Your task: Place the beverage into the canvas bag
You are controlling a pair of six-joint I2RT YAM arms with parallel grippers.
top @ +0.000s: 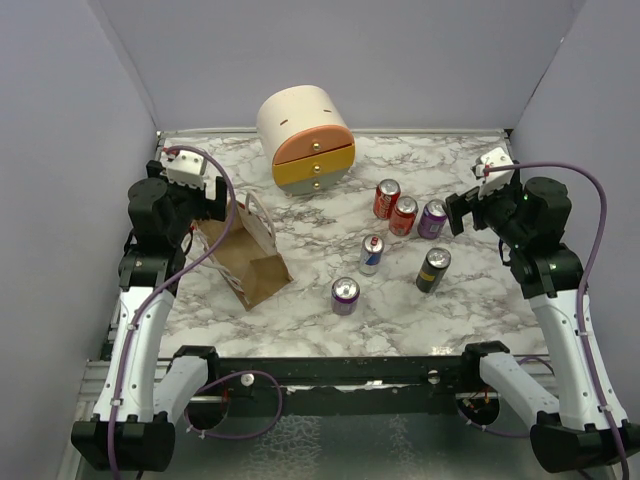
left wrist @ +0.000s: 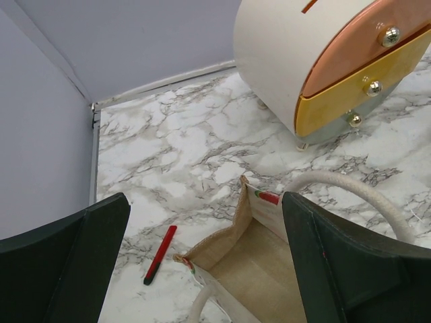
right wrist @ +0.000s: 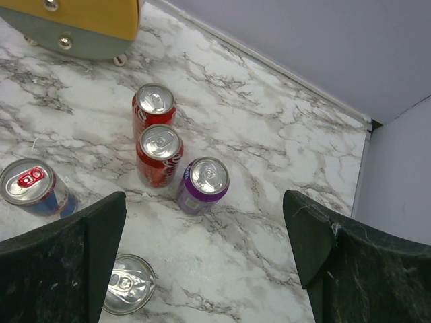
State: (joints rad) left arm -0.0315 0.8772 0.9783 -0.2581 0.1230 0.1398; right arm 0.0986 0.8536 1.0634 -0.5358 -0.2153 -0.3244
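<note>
The canvas bag (top: 247, 257) stands open on the left of the marble table, tan with cream loop handles. My left gripper (top: 212, 205) is open and empty just above its far left rim. In the left wrist view the gripper (left wrist: 205, 259) straddles the bag's open mouth (left wrist: 269, 266), which holds nothing. Several drink cans stand on the right: two red (top: 387, 198) (top: 403, 215), a purple one (top: 432, 218), a blue-silver one (top: 371, 254), a black one (top: 433, 269) and another purple one (top: 345, 295). My right gripper (top: 462, 212) is open and empty, raised beside the purple can (right wrist: 202, 185).
A cream-and-orange rounded drawer box (top: 305, 138) stands at the back centre. A red and black pen (left wrist: 160, 253) lies on the table left of the bag. Grey walls enclose the table on three sides.
</note>
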